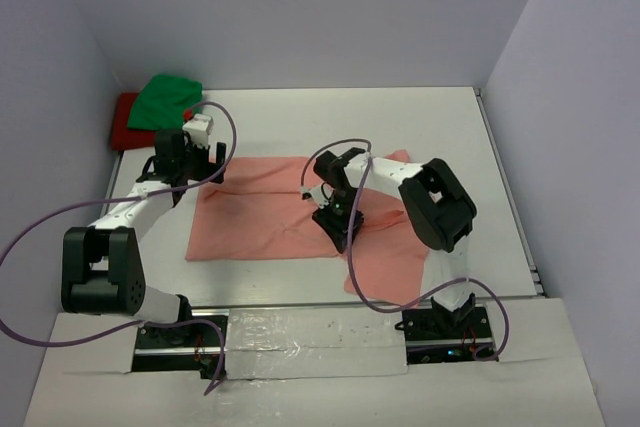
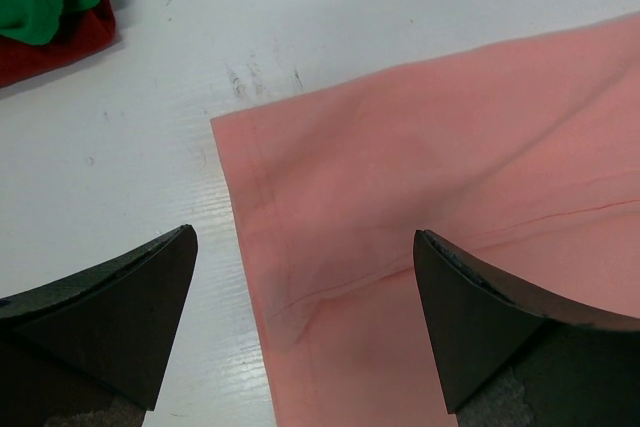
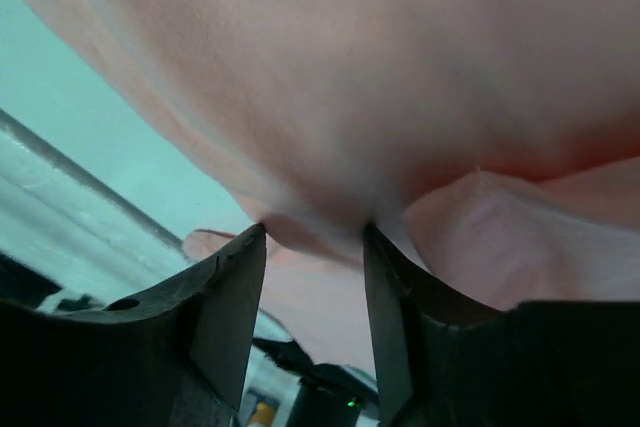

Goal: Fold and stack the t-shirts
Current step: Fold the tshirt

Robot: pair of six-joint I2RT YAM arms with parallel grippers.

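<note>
- The salmon-pink t-shirt [image 1: 260, 222] is spread across the middle of the white table [image 1: 430, 127]. It's soft matte cotton, mostly flat, with a few shallow creases. One flap is trailed toward the near edge on the right.
- A squared corner of it with a stitched hem is seen sharply in the left wrist view, along with grey scuff marks [image 2: 245, 77] on the tabletop.
- The left gripper [image 2: 303, 237] is held wide apart over that corner with nothing gripped. Only its dark wedge-shaped fingers [image 2: 120, 297] are shown.
- The right gripper [image 3: 314, 232] is planted mid-shirt and opening at a bunched fold of the pink cloth. That view is filled with blurry fabric, so the weave can't be made out.
- The green t-shirt [image 1: 165, 99] is crumpled in a lump on the red t-shirt [image 1: 124, 125] at the far left corner. The red one is mostly covered, so its shape can't really be told.
</note>
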